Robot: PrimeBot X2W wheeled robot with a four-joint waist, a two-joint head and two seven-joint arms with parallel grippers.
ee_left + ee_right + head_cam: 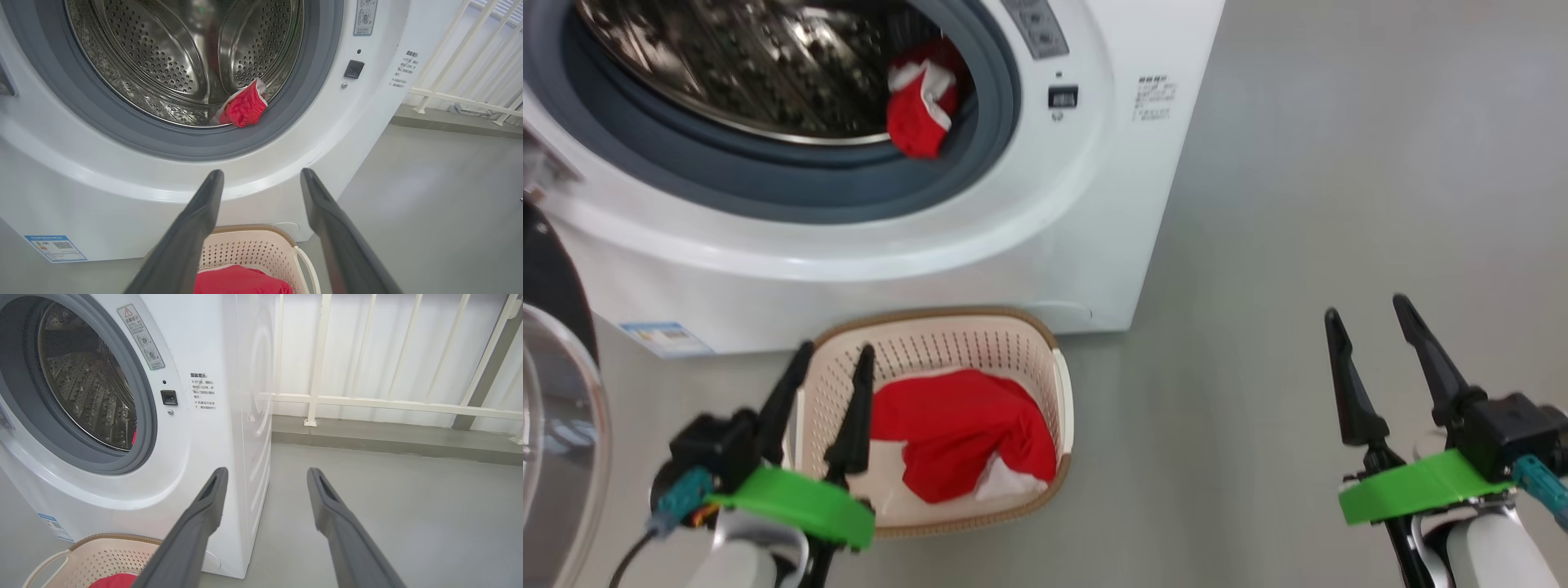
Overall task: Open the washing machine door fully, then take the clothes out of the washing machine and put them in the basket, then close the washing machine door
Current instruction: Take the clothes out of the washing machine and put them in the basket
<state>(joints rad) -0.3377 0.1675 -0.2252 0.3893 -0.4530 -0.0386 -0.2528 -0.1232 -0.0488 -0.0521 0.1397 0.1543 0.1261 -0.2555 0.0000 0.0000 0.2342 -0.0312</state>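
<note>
The large round washing machine door, a glossy black rim around a clear glass bowl, is cut off by the left edge of the head view, so how far it stands open cannot be told. The top of the big white front-loading washing machine is cropped too. One bunch of the bright red-and-white clothes lies at the lower right of the perforated steel drum, against the grey rubber gasket; from the right wrist it is a mere red sliver. A second red bunch lies in the small cream-white perforated plastic basket with a brown rim, which stands on the floor just in front of the machine.

The left gripper hovers over the basket's left side, its two dark fingers spread wide and holding nothing. The right gripper hangs over the grey floor, well to the right of the machine, fingers likewise apart and empty.

A small blue label sits low on the machine's front. A white railing runs behind the machine.
</note>
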